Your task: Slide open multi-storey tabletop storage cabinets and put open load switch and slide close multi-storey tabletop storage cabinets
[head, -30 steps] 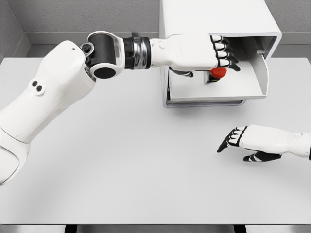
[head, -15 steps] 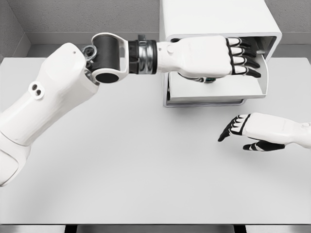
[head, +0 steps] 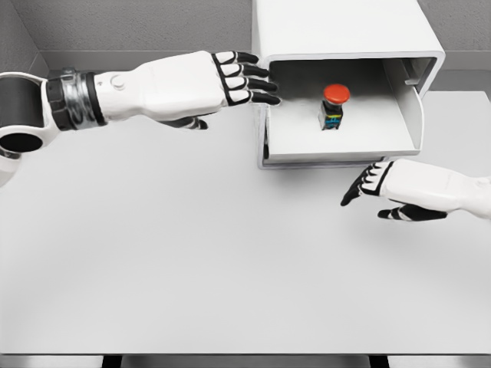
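A plain white tabletop (head: pixel 192 268) fills most of the view under soft, even light. Behind its far edge rises a speckled grey wall (head: pixel 138 23).

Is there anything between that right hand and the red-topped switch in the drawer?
Head view: only the drawer's front lip lies between the right hand and the switch.

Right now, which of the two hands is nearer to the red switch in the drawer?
The left hand: its fingertips reach the open drawer where the switch stands. The right hand hovers lower, over the table.
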